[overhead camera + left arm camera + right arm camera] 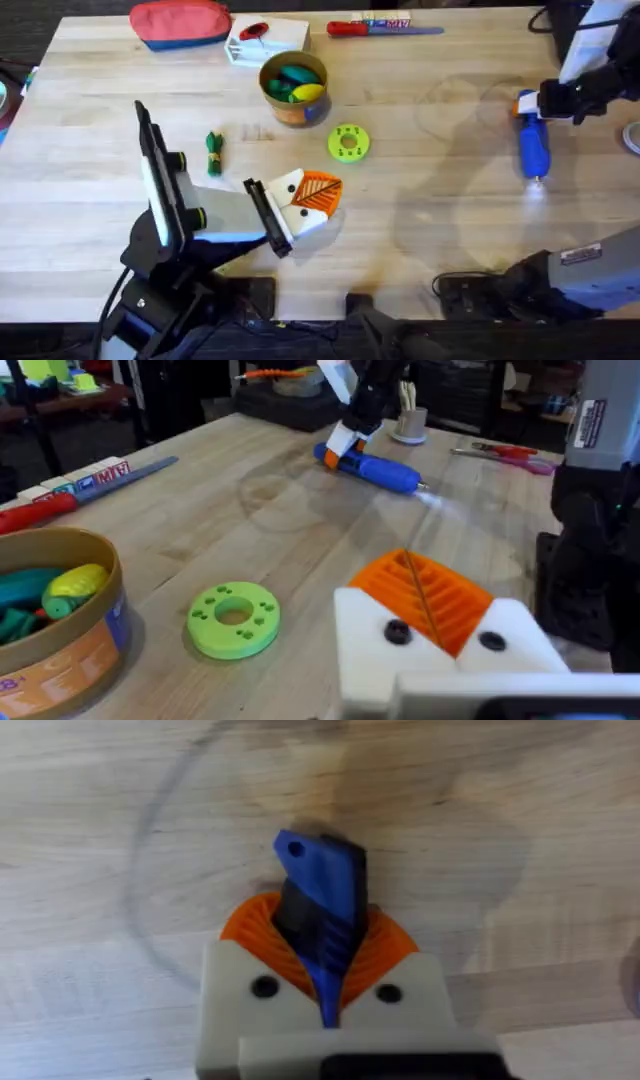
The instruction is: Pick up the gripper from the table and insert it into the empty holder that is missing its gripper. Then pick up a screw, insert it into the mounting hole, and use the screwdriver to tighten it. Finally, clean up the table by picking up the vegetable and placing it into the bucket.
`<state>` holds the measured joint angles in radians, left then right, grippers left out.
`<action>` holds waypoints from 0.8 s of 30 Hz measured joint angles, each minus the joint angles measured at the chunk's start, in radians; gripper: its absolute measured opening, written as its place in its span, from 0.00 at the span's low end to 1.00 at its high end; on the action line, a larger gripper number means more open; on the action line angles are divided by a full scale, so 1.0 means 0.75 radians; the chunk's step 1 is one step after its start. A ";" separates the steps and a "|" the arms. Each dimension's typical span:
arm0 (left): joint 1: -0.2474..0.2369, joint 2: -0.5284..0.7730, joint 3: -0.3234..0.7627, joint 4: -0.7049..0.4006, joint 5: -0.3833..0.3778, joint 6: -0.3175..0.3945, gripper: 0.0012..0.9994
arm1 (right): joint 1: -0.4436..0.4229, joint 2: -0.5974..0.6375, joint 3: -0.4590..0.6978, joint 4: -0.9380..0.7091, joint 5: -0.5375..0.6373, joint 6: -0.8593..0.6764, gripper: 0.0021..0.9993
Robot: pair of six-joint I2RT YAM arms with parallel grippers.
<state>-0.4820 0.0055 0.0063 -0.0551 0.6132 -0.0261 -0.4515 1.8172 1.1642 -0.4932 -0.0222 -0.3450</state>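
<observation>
Screwdriver point(533, 145) | clamped in right end effector point(325, 965) | left end effector point(440, 605) together | no legible writing

Light wooden table point(430, 230), plank grain, faint ring marks toward 2 o'clock. Dark floor beyond far edge at 12 o'clock. In left wrist view: dim room behind, dark cluttered bench point(290, 400), white cup point(408, 422) holding sticks, black furniture legs.
</observation>
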 joint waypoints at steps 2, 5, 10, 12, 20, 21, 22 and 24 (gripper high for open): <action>0.000 0.000 0.000 0.000 0.000 0.000 0.01 | -0.001 0.000 0.010 -0.024 -0.001 0.001 0.01; 0.000 0.000 0.000 0.000 0.000 0.000 0.01 | 0.001 0.000 0.031 -0.086 -0.001 0.002 0.01; 0.000 0.000 0.000 0.000 0.000 0.000 0.01 | 0.015 -0.020 0.069 -0.194 -0.001 0.001 0.01; 0.000 0.000 0.000 0.000 0.000 0.000 0.01 | 0.029 -0.065 0.090 -0.261 0.000 0.001 0.01; 0.000 0.000 0.000 0.000 0.000 0.000 0.01 | 0.134 -0.499 0.124 -0.340 -0.002 0.016 0.01; 0.000 0.000 0.000 0.000 0.000 0.000 0.01 | 0.140 -0.564 0.130 -0.340 -0.002 0.031 0.01; 0.000 0.000 0.000 0.000 0.000 0.000 0.01 | 0.144 -0.635 0.136 -0.341 -0.002 0.048 0.01; 0.000 0.000 0.000 0.000 0.000 0.000 0.01 | 0.145 -0.760 0.143 -0.347 -0.013 0.083 0.01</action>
<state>-0.4820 0.0055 0.0063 -0.0551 0.6133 -0.0261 -0.3424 1.2472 1.2712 -0.7533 -0.0322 -0.2832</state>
